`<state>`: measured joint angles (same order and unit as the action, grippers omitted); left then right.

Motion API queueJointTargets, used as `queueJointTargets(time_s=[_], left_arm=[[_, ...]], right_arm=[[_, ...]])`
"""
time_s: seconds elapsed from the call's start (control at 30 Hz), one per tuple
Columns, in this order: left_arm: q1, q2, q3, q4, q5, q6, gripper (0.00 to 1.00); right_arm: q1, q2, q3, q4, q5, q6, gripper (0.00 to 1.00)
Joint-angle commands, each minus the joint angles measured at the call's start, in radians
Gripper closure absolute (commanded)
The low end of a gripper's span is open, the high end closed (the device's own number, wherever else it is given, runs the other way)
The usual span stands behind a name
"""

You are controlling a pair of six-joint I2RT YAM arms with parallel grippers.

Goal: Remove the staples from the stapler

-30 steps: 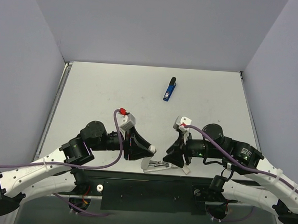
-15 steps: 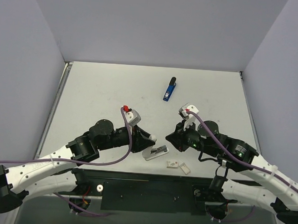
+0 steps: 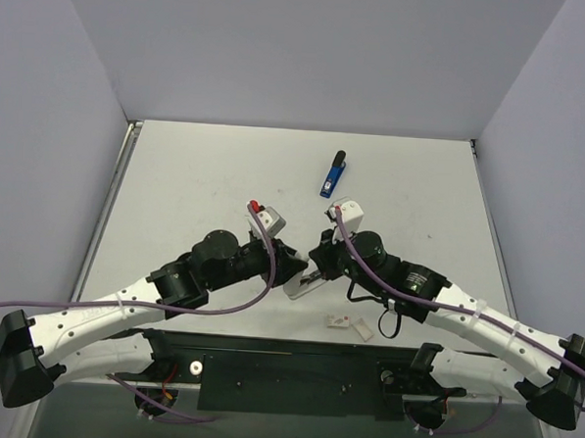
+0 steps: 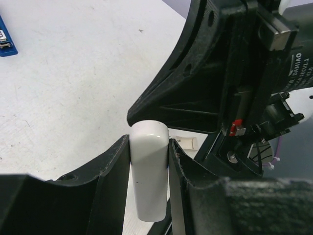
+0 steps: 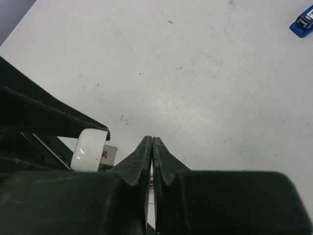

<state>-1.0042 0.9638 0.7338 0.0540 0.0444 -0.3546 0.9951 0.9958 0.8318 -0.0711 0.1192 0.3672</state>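
Observation:
A white stapler [image 3: 302, 285] is gripped by my left gripper [image 3: 297, 267]. In the left wrist view its rounded end [image 4: 149, 181] stands clamped between the two black fingers of the left gripper [image 4: 149, 142]. My right gripper [image 3: 317, 268] is right against the stapler's other side. In the right wrist view the right gripper [image 5: 152, 140] has its jaws pressed together, with the stapler's white end [image 5: 89, 150] and a metal part [image 5: 109, 154] just to the left. Two small pale staple bits [image 3: 341, 323] [image 3: 363, 330] lie on the table near the front edge.
A blue stapler [image 3: 333, 174] lies at the back middle of the table and shows in both wrist views [image 4: 5, 36] [image 5: 302, 23]. The table's front edge [image 3: 296, 339] runs just in front of the two bits. Grey walls close three sides.
My left gripper carried the white stapler away from the front edge toward the middle. My right gripper swung left to meet it. Two pale bits stayed behind on the table.

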Motion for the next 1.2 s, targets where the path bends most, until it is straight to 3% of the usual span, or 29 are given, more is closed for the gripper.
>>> queueJointTargets(time_s=[0.0,0.37,0.73,1.17], left_arm=[[0.025,0.012,0.065,0.107,-0.035,0.003,1.00],[0.176,0.059,0.065,0.191,0.015,-0.061,1.00],[0.240,0.142,0.053,0.337,-0.021,-0.124,1.00],[0.269,0.262,0.087,0.443,-0.130,-0.061,1.00]], right_arm=[[-0.041,0.038,-0.049,0.198,-0.018,-0.004,1.00],[-0.119,0.116,-0.203,0.445,-0.110,0.021,1.00],[-0.110,0.289,-0.165,0.547,-0.193,0.070,1.00],[-0.102,0.428,-0.115,0.659,-0.273,0.154,1.00]])
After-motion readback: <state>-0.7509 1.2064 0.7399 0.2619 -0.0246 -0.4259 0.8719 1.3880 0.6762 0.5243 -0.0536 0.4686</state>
